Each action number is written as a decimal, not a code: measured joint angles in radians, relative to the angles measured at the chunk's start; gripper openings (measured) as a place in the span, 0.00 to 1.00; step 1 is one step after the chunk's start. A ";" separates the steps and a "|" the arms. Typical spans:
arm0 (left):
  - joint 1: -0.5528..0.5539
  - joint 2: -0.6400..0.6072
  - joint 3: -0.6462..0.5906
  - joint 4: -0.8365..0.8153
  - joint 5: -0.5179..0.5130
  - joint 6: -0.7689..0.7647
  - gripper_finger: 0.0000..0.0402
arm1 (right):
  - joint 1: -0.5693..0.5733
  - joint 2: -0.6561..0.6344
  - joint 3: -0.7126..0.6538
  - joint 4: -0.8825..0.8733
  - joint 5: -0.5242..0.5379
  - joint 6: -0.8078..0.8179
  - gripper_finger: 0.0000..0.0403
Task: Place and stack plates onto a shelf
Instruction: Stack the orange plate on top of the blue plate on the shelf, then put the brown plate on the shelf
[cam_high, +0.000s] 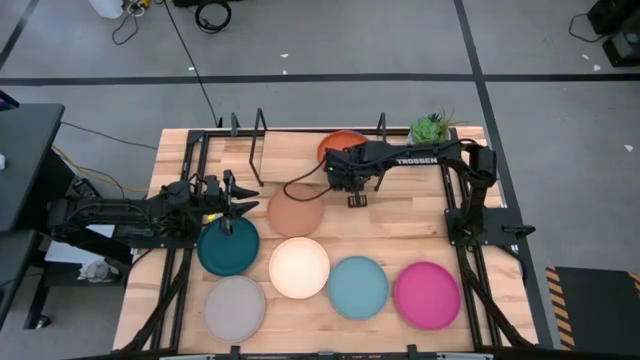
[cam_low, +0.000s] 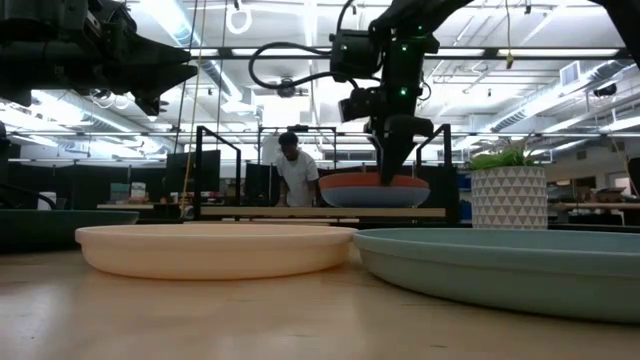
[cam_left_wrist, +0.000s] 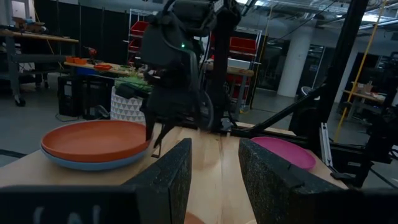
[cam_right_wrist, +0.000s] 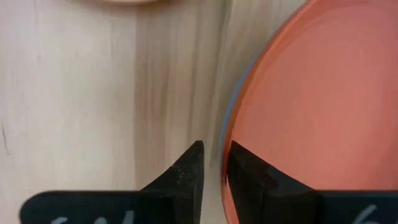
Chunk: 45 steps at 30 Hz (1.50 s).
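Two plates sit stacked on the shelf (cam_high: 300, 140), orange plate (cam_high: 341, 143) over a blue one. The right gripper (cam_high: 357, 199), fingers nearly closed on nothing, hovers just near of them, likely after release. Left gripper (cam_high: 228, 205) waits, fingers parted, over the teal plate (cam_high: 228, 250), probably next up.

A small green plant (cam_high: 432, 127) in a white patterned pot (cam_low: 508, 197) stands at the bench's (cam_high: 400, 230) far right corner. Beyond the bench's far edge a person (cam_low: 297, 170) stands in the room, and black cables (cam_high: 210, 15) lie on the grey floor (cam_high: 330, 50).
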 joint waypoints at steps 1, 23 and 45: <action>0.000 0.000 0.000 0.000 0.000 0.000 0.35 | 0.003 0.000 0.000 0.000 -0.003 0.000 0.19; 0.000 0.000 0.000 0.001 0.000 -0.002 0.35 | 0.240 0.031 0.081 0.102 0.023 -0.015 0.21; 0.001 -0.034 0.052 -0.171 0.066 -0.065 0.35 | 0.285 0.313 0.195 0.202 0.046 -0.259 0.21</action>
